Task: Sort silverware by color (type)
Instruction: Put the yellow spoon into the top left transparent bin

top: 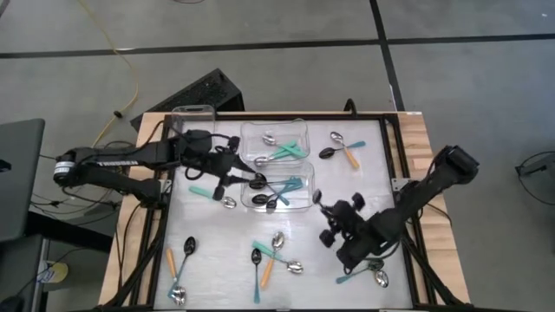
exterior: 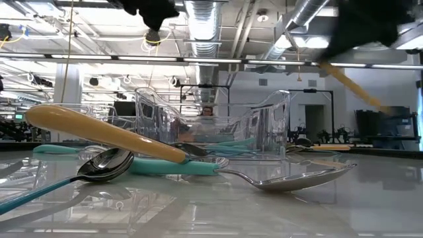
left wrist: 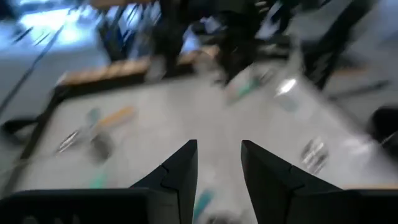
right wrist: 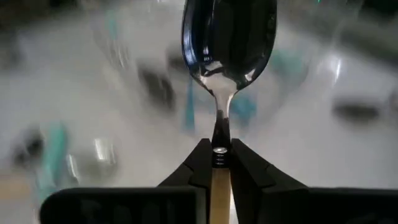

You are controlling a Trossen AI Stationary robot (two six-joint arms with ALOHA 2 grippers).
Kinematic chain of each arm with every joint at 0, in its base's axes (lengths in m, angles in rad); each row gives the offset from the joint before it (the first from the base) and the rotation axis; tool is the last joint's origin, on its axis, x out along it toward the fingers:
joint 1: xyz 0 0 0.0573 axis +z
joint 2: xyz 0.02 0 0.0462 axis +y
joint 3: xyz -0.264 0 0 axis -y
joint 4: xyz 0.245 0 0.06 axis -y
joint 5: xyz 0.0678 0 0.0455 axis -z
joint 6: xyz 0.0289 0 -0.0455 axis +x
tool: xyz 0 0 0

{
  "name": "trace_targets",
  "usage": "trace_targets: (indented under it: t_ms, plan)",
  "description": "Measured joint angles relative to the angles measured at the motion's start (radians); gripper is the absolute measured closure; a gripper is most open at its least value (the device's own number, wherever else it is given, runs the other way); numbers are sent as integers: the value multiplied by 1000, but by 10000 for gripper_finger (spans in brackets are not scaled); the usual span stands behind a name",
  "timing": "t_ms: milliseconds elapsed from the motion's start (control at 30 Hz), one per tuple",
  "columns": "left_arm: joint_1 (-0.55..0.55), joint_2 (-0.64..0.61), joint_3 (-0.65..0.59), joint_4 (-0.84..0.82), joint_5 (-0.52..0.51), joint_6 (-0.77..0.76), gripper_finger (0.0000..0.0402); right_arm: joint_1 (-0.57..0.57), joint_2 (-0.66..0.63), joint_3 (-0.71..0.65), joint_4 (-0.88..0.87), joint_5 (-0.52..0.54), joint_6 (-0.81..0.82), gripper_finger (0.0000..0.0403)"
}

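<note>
Two arms work over the counter [top: 217,251]. Right end effector [right wrist: 221,149] is clamped on an orange-handled spoon [right wrist: 229,43], its dark shiny bowl sticking out past the fingertips, in front of and to the right of the near clear tub [top: 303,195]. Left end effector [left wrist: 219,163] hovers at that tub's left edge, fingers parted, gripping nothing. Teal-handled spoons [top: 286,152] lie in two of the three tubs; other spoons are scattered on the counter around them.
</note>
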Motion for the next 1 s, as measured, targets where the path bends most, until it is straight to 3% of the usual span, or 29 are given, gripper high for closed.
trace_targets:
  t_ms: [100, 200, 267, 333, 467, 633, 833, 1000]
  plan:
    - [-26, 26, -136, 318, 115, -87, 302, 4, -25, 0, 145, 213, -122, 347]
    - [-64, 84, -254, 635, 115, -126, 310, -21, -20, 1, 330, 365, -258, 347]
    - [-84, 137, -284, 806, 80, -139, 313, -56, -16, 1, 457, 386, -353, 347]
    - [-97, 191, -284, 887, 69, -151, 314, -104, -17, 1, 573, 314, -474, 347]
    - [-110, 295, -236, 899, 78, -178, 303, -176, -16, 1, 795, 124, -754, 347]
    - [-112, 372, -208, 896, 52, -189, 253, -204, -17, 1, 988, 56, -1004, 347]
    - [-117, 450, -140, 899, 28, -208, 182, -247, -17, 1, 1021, 19, -1067, 347]
    - [-116, 507, -80, 900, -5, -214, 156, -297, -19, 1, 1029, -87, -1090, 347]
